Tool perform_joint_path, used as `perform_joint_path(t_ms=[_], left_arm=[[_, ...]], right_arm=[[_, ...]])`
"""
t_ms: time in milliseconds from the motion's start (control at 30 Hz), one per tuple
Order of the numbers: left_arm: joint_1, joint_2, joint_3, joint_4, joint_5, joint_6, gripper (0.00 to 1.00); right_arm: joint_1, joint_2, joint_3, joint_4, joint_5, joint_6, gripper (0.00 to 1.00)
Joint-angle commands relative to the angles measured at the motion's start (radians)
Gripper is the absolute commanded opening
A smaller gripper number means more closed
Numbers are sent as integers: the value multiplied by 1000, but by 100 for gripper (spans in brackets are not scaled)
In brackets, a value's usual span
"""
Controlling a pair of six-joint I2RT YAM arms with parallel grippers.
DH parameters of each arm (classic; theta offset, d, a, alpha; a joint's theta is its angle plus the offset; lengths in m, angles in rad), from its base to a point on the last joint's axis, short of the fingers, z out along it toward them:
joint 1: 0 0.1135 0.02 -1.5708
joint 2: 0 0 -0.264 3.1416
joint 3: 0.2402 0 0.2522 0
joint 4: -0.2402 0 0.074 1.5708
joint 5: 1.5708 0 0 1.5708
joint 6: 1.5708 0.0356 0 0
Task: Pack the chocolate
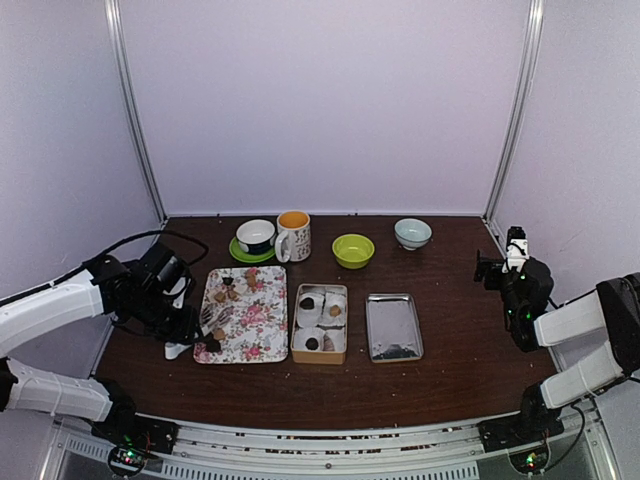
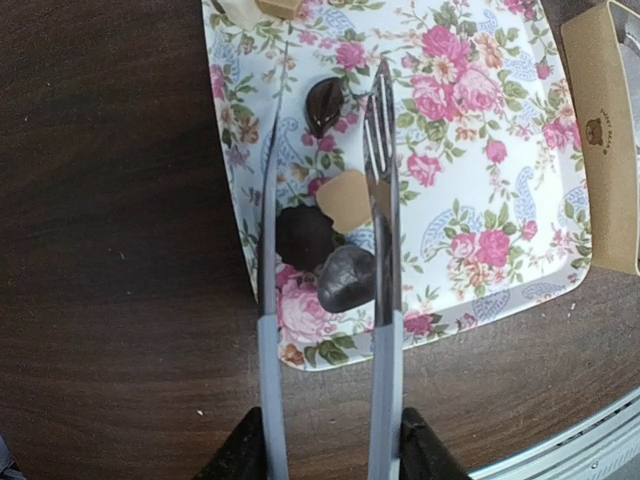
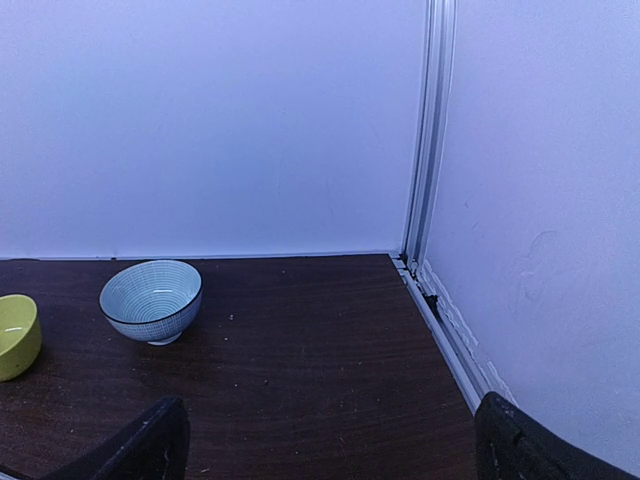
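Left jaws clamp the silver tongs, whose arms straddle chocolate lumps on the floral tray. More sits in the cardboard box beside it. Right jaws gape wide, empty, above the surface.

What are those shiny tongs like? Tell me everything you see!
The tongs are slim, silvery and look like metal, with two long arms; one ends in a fork-like tip. The left claw grips both arms from outside. They reach out over the flowery tray, with chocolate lumps lying between the arms. The forked arm runs beside a dark lump; whether it touches, I cannot tell.
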Motion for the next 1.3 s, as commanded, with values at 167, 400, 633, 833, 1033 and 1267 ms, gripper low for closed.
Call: perform_joint_path(t_ms=[167,400,633,833,1033,1267], left_arm=[[12,23,-13,61,-22,4,41],[13,24,-18,64,-13,5,33],[13,8,18,39,-16,14,22],[13,-6,40,26,-8,23,21],[12,-10,44,24,0,26,21],[13,-19,57,14,7,25,21]], right_arm=[[-6,5,2,13,19,9,100],[-6,6,2,14,20,9,100],[-5,5,3,15,19,9,100],[-6,5,3,14,20,9,100],[-5,5,2,15,20,9,100],[-4,5,2,15,20,9,100]])
